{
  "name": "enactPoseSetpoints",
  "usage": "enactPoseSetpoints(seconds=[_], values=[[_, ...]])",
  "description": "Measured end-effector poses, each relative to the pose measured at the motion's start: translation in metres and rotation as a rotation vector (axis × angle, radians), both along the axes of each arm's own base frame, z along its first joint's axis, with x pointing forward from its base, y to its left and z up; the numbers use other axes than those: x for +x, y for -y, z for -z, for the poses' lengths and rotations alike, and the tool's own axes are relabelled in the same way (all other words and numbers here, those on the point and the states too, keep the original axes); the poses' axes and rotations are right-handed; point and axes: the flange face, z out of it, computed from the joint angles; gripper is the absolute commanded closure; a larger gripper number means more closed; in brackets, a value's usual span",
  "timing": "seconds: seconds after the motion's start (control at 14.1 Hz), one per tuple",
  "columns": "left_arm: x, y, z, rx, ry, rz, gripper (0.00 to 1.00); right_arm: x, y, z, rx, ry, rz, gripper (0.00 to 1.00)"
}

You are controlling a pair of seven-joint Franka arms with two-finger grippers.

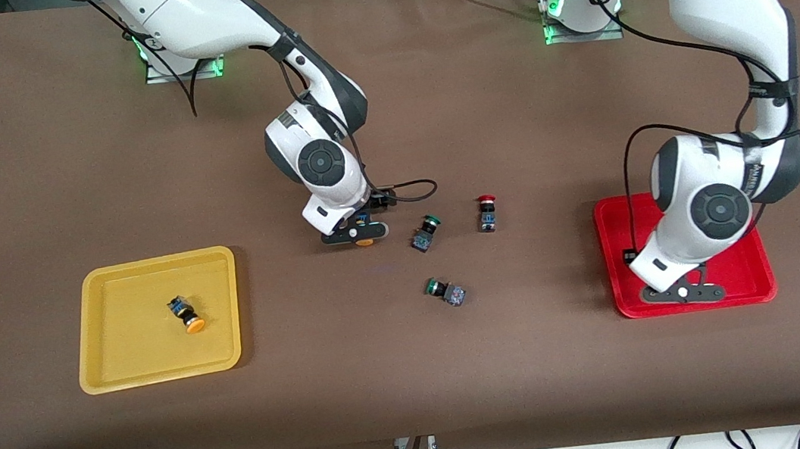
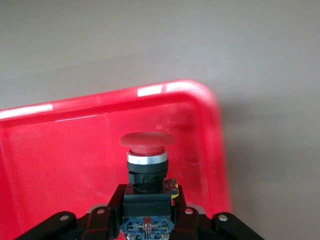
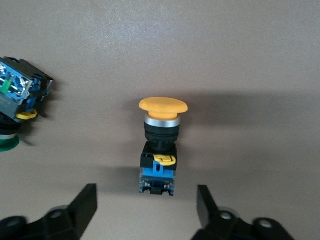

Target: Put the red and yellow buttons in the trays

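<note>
Front view: brown table (image 1: 433, 121), yellow tray (image 1: 112, 366) toward the right arm's end, red tray (image 1: 749, 273) toward the left arm's end. One yellow-capped button (image 1: 187, 315) lying on its side inside the yellow tray. Right gripper (image 1: 358, 234) low at mid-table, straddling a second yellow-capped button (image 1: 364, 240). Just beside, toward the left arm's end: green-capped button (image 1: 425, 233), then loose red-capped button (image 1: 486, 213) on bare table. Another green-capped button (image 1: 445, 290) nearer the camera. Left gripper (image 1: 683, 294) down over the red tray; contents hidden from here.

Left wrist view: left gripper (image 2: 148, 220) clamped on the black-and-blue body of a held red-capped button (image 2: 146, 142), cap pointing away from the fingers (image 2: 102, 220). Red tray (image 2: 45, 165) directly below; contact with the floor hard to judge.

Right wrist view: right gripper (image 3: 147, 205) spread wide, fingers (image 3: 84, 206) either side of the yellow-capped button (image 3: 161, 150), not touching. Button flat on the table. Green-capped button (image 3: 17, 97) near the frame edge.
</note>
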Motion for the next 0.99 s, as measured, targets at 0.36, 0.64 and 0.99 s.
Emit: enactPoseSetpoints(seconds=[0.36, 0.64, 0.99], values=[[-0.005, -0.026, 0.026, -0.003, -0.051, 0.019, 0.92, -0.003, 0.002, 0.01, -0.015, -0.008, -0.007, 0.41], [-0.008, -0.027, 0.04, -0.003, -0.068, 0.018, 0.75, -0.004, 0.003, 0.017, -0.014, -0.008, -0.006, 0.77], [-0.008, -0.032, 0.042, -0.004, -0.067, 0.014, 0.0, 0.002, 0.01, 0.013, -0.022, 0.005, -0.001, 1.0]])
